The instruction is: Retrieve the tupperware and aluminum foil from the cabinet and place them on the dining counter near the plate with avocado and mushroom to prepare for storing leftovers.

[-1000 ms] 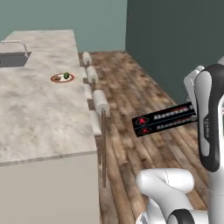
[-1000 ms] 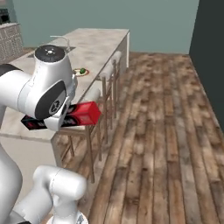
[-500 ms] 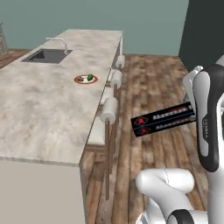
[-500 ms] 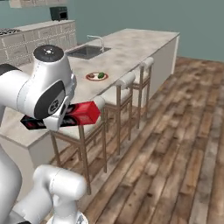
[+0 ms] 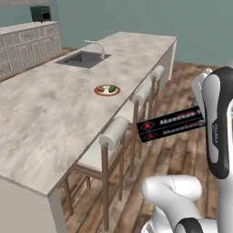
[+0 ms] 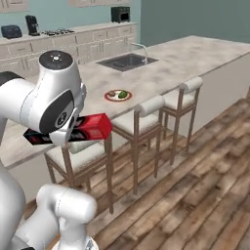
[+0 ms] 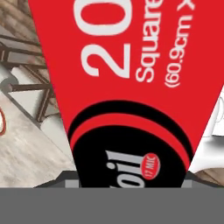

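Note:
The aluminum foil (image 5: pixel 170 125), a long black box with red ends, is carried level in the air over the wood floor, beside the stools. My gripper (image 7: pixel 127 178) is shut on it; the red and black face of the aluminum foil (image 7: pixel 131 87) looms right in front of the hand camera. From the right base view the aluminum foil (image 6: pixel 93 128) sticks out from behind my arm. On the dining counter (image 5: pixel 50 113) sits the plate (image 5: pixel 107 90) with the green avocado (image 5: pixel 112 88) and the mushroom (image 6: pixel 113 93). The tupperware is out of view.
Three stools (image 5: pixel 113 132) (image 5: pixel 142 93) (image 5: pixel 157 72) line the counter's near edge, between me and the plate (image 6: pixel 118 95). A sink with a faucet (image 5: pixel 84 58) is set into the counter beyond the plate. Drawer units (image 6: pixel 97 46) run along the back wall.
The whole picture has shifted: the base has moved, and the counter with stools now runs across in front. The foil box stays in my gripper in the same pose.

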Robot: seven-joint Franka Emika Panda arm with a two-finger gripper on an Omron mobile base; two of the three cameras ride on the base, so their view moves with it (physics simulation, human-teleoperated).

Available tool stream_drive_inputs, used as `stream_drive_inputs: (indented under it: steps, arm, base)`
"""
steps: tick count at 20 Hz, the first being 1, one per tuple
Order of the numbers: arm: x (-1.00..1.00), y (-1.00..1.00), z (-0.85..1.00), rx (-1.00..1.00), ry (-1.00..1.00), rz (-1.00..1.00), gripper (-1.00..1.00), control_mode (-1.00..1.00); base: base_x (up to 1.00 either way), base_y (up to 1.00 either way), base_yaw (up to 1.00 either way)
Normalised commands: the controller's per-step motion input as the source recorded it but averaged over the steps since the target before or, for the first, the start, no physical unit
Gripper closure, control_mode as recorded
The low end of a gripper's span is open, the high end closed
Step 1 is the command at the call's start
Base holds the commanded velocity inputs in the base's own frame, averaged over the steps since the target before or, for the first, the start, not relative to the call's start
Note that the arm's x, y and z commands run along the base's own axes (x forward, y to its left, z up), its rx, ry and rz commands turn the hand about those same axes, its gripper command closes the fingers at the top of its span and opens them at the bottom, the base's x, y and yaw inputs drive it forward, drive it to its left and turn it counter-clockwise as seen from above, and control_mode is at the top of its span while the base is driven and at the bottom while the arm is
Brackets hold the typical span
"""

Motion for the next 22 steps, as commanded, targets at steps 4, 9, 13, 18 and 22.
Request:
stream_drive_inputs:
  steps: [4,9,13,18,22]
  arm:
    - [0.0,0.0,0.0,0.0,0.0,0.0,1.0,1.0]
    - [0.0,0.0,0.0,0.0,0.0,0.0,1.0,1.0]
    - [0.0,0.0,0.0,0.0,0.0,0.0,1.0,1.0]
    - [0.0,0.0,0.0,0.0,0.0,0.0,1.0,1.0]
    - [0.0,0.0,0.0,0.0,0.0,0.0,1.0,1.0]
  base:
    - [0.74,-0.78,0.54]
    - [0.73,-0.87,0.51]
    - [0.65,-0.99,0.46]
    - [0.61,-1.0,0.45]
    - [0.64,-0.98,0.46]
